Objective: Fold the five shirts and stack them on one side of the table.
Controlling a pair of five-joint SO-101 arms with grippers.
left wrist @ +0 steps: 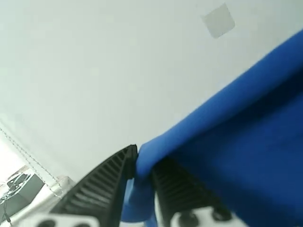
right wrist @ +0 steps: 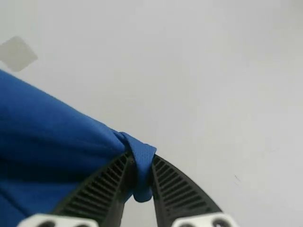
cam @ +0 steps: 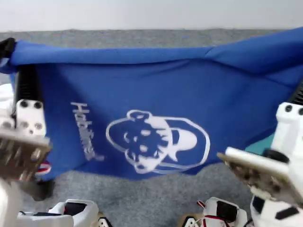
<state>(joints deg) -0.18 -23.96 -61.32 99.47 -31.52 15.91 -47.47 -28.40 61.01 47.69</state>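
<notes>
A blue shirt [cam: 156, 99] with a white printed figure hangs spread out above the table, lifted by its upper edge and facing the high view. My left gripper [left wrist: 142, 170] is shut on one top corner of the blue shirt [left wrist: 236, 142], at the high view's left edge [cam: 6, 49]. My right gripper [right wrist: 138, 177] is shut on the other top corner, a small fold of the blue shirt [right wrist: 52, 137] pinched between its ribbed black fingers [right wrist: 175, 189]. The shirt's lower hem hangs just above the table.
Grey table surface [cam: 142, 198] shows below the hem and behind the shirt. A teal cloth [cam: 262, 144] peeks out under the shirt at the right, red and white arm wires at the left. Both arm bases [cam: 75, 213] [cam: 218, 213] stand at the near edge.
</notes>
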